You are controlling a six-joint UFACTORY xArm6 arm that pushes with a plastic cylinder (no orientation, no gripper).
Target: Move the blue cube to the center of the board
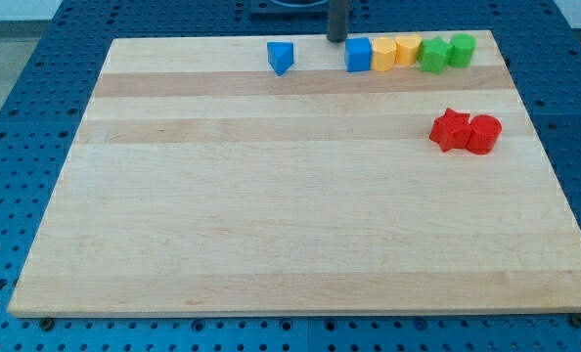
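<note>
The blue cube [358, 55] sits near the board's top edge, at the left end of a row of blocks. My tip [336, 39] is at the board's top edge, just up and left of the blue cube, close to it; contact cannot be told. A blue triangular block [281, 57] lies further left along the top edge, apart from the tip.
To the right of the blue cube stand two yellow blocks [383, 53] [407, 49] and two green blocks [432, 55] [461, 49] in a row. A red star block [450, 129] and a red cylinder [483, 134] touch each other at the right side. The wooden board [290, 215] lies on a blue pegboard table.
</note>
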